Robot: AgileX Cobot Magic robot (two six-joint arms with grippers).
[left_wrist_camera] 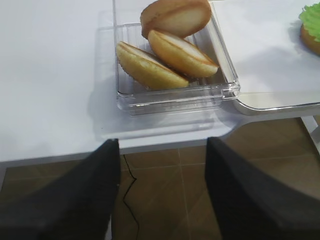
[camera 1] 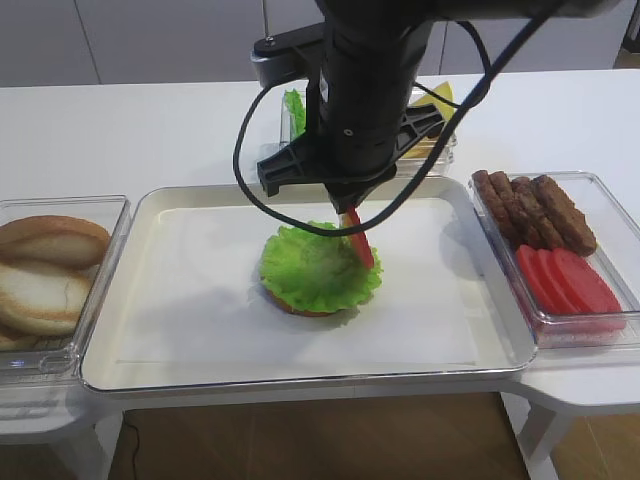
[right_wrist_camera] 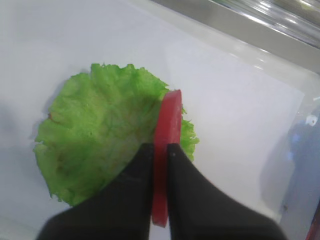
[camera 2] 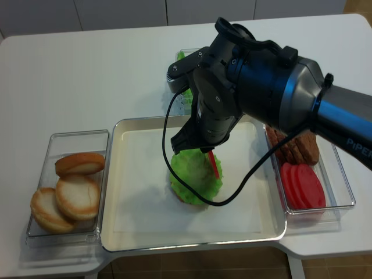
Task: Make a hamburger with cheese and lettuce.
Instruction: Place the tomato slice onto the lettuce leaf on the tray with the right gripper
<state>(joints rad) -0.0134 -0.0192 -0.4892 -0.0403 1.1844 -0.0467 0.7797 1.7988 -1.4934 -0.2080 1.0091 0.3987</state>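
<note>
The hamburger [camera 1: 318, 272] lies in the middle of the white tray [camera 1: 190, 300]: a brown bun base under the frilly green lettuce [right_wrist_camera: 100, 135]. My right gripper [right_wrist_camera: 160, 152] is shut on a red round slice [right_wrist_camera: 166, 145], held on edge just above the lettuce's right side; the slice shows in both high views [camera 1: 358, 240] [camera 2: 214, 165]. The cheese [camera 1: 440, 98] shows as a yellow patch in a bin behind the arm, mostly hidden. My left gripper [left_wrist_camera: 162, 150] is open and empty, off the table's front-left edge over the floor. The hamburger's edge shows in the left wrist view [left_wrist_camera: 311, 27].
A clear bin of loose bun halves [camera 1: 45, 280] stands left of the tray. A clear bin at the right holds brown meat patties and red round slices [camera 1: 570, 280]. A bin with spare lettuce [camera 1: 294, 108] stands behind the tray.
</note>
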